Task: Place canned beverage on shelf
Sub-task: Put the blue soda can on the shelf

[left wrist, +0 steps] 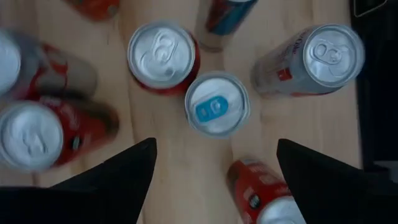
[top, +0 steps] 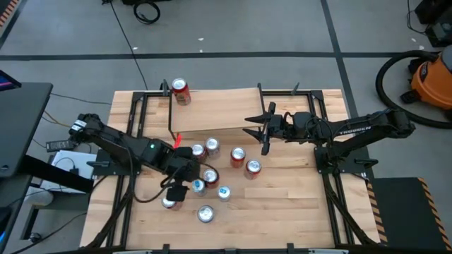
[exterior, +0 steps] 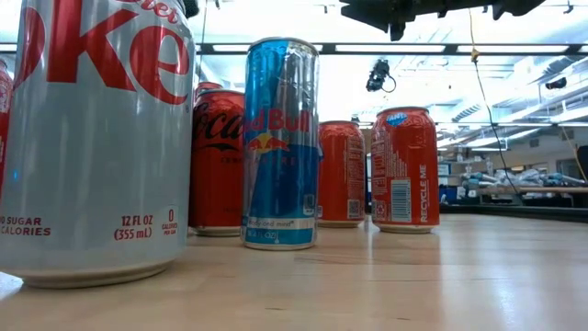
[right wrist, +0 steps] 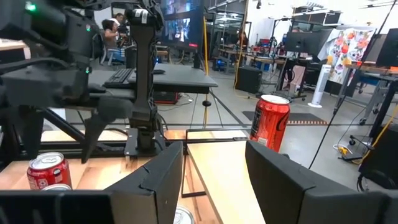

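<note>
High view: pale wood table (top: 296, 204) on grey taped floor (top: 233, 35).

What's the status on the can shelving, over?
Left tool open above blue-tab can. Right tool empty over shelf. One red can shelved.

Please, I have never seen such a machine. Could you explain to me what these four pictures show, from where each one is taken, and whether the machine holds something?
This is a robot with two dark arms at a wooden table. One picture looks straight down from above, one looks level from the tabletop, and two come from cameras on the wrists. A group of drink cans stands on the table. One red can already stands on the low shelf. The left claw hangs open above the group, over a can with a blue tab, holding nothing. The right claw waits over the shelf, also holding nothing.
</note>
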Controlling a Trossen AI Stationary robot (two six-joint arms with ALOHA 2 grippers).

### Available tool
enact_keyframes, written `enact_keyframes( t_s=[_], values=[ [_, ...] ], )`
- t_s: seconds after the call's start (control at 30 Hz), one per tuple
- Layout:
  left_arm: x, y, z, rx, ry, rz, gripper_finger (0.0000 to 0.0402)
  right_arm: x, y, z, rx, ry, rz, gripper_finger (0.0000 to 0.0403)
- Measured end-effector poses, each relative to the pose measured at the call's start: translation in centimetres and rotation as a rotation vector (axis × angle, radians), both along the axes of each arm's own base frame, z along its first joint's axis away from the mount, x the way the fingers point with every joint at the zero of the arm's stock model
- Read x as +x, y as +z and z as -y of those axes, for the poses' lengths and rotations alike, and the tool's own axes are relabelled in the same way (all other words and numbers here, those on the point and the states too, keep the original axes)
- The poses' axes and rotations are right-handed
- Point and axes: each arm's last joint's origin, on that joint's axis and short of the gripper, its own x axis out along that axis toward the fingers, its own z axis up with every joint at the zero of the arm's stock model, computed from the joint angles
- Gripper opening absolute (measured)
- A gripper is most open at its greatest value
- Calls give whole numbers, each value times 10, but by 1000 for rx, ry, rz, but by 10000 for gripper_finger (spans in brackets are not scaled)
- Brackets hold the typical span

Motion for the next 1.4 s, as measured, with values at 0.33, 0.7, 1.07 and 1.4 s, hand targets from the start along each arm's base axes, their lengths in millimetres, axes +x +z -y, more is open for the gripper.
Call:
enact_keyframes(
  t_s=[0.33, 0.7, 1.07, 1.4],
  values=[
    [26, -29, 9, 75, -125, -36, 343, 0, 0, 0, 0, 0, 3, 185],
    [35, -46, 12, 124, -173, -87, 343, 0, 0, 0, 0, 0, 3, 185],
    [40, -54, 15, 129, -180, -98, 343, 0, 1, 0, 0, 0, 7, 185],
    [45, -65, 20, 106, -191, -132, 334, 0, 1, 0, 0, 0, 6, 185]
  ],
)
